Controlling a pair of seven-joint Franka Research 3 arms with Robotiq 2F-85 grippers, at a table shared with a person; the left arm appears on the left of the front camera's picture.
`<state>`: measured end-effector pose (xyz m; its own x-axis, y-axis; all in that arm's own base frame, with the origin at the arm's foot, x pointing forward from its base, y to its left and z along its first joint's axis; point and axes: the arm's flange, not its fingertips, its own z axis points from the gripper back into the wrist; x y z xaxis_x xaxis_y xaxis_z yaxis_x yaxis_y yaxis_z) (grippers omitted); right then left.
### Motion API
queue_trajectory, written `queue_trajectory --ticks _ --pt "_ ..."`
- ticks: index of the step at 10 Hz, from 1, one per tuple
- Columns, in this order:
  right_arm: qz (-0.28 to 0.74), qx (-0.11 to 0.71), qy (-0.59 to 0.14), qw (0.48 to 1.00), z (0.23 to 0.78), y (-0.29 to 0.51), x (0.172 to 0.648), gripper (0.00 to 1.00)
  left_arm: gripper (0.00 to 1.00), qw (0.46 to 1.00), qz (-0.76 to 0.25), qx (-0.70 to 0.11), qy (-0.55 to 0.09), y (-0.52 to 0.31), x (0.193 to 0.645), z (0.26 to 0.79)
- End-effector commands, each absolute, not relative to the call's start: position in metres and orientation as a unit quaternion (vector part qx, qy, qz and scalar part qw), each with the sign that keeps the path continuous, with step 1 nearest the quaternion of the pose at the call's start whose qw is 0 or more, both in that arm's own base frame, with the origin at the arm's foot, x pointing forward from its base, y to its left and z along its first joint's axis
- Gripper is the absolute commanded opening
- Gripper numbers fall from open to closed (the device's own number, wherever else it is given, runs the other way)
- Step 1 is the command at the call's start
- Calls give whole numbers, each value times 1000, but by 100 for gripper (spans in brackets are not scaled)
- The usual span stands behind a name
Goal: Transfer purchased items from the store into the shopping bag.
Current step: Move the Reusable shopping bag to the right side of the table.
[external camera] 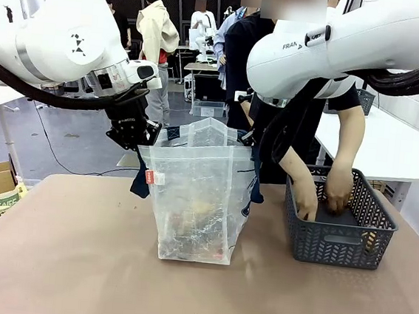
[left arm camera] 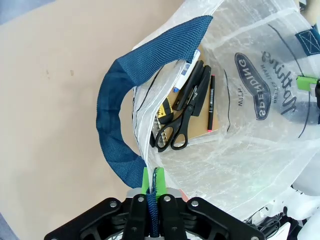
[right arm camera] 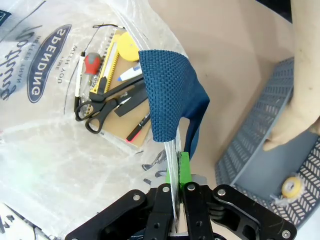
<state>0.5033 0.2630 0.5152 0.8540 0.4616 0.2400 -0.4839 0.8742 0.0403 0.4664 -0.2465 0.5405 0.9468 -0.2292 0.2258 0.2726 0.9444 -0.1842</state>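
Holding shopping bag (external camera: 198, 200) open on table (external camera: 73, 263), you had left gripper (left arm camera: 151, 181) pinched on one navy handle (left arm camera: 115, 125), right gripper (right arm camera: 178, 170) pinched on bag's rim. Scissors (left arm camera: 175, 132), pens (left arm camera: 212, 100), cutter (right arm camera: 107, 67) lay inside bag. Person's hands (external camera: 338, 190) reached into basket (external camera: 334, 247) beside it; yellow roll (right arm camera: 291, 187) there, untransferred. Roughly midway.

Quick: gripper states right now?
Left gripper: closed on a navy handle of the shopping bag.
Right gripper: closed on the bag's rim.

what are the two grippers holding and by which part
The shopping bag: the left gripper is shut on one navy strap handle, the right gripper on the bag's rim.
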Motion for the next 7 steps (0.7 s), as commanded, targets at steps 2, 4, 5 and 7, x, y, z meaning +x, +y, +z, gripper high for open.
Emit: queue_trajectory --ticks 2,4,5,7 --pt "246 48 -112 962 516 262 505 0 0 981 -125 -108 -104 -244 467 543" --pt "246 48 -112 962 516 262 505 0 0 981 -125 -108 -104 -244 467 543" --pt "246 48 -112 962 516 262 505 0 0 981 -125 -108 -104 -244 467 543" --pt "246 48 -112 962 516 262 505 0 0 981 -125 -108 -104 -244 467 543"
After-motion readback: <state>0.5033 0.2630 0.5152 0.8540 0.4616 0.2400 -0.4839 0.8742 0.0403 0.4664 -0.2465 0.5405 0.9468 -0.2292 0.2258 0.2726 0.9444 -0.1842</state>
